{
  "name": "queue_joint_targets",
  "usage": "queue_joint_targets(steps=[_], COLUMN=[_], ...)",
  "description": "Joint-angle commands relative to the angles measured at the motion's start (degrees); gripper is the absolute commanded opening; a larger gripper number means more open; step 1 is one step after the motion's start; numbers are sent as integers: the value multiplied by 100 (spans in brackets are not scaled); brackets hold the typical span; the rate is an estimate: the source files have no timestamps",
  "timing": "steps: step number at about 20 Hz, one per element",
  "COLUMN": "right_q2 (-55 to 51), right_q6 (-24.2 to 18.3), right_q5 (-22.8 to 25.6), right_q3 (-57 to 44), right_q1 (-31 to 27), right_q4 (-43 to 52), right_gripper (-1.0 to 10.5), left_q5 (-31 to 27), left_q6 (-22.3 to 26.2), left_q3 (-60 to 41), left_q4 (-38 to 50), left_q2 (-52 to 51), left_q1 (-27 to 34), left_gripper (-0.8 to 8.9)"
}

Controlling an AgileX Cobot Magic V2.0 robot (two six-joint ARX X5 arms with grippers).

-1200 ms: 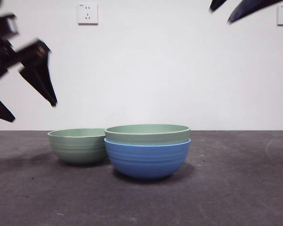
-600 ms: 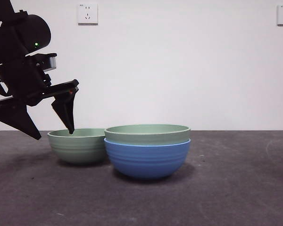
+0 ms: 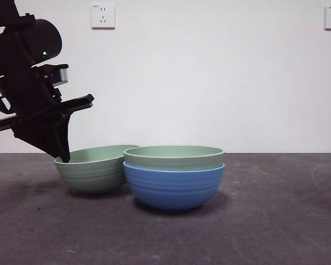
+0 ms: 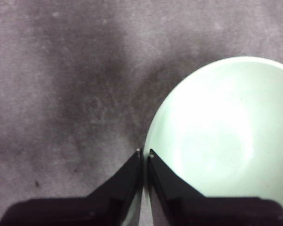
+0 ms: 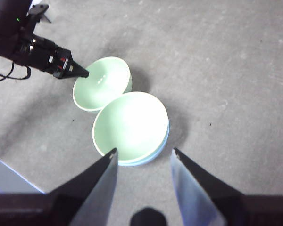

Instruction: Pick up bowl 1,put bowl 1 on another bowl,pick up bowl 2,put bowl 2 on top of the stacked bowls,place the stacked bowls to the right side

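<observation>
My left gripper is shut on the left rim of the loose pale green bowl, one jaw inside and one outside. The left wrist view shows the jaws pinching that bowl's rim. This bowl is tilted, its right rim raised and leaning against the stack. Beside it stands the blue ribbed bowl with a second pale green bowl nested in it. My right gripper hangs part open, high and off to the side of the stack, with the loose bowl and the left gripper beyond; it is outside the front view.
The bowls stand on a dark grey table surface that stretches to the right of the stack. A white wall behind carries two sockets.
The left gripper came down and shut on the loose green bowl's left rim. That bowl tipped, its right rim rising against the stack, which shifted slightly right.
</observation>
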Motion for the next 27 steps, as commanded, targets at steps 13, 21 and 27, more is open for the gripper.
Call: queue_joint_targets(steps=[13, 21, 27], right_q2=[-9, -9, -7], right_q6=[33, 33, 33], right_q5=[13, 13, 11], right_q3=[-28, -28, -28], right_q1=[7, 7, 7], right_q4=[-166, -166, -168], right_gripper=[190, 190, 190], left_q5=[-94, -227, -306], left_q6=[334, 372, 350], left_q3=[1281, 1434, 1434], left_q4=[-1281, -1335, -1158], left_q2=[-483, -367, 234], left_q1=[-450, -1698, -1928], left_gripper=[-8, -8, -8])
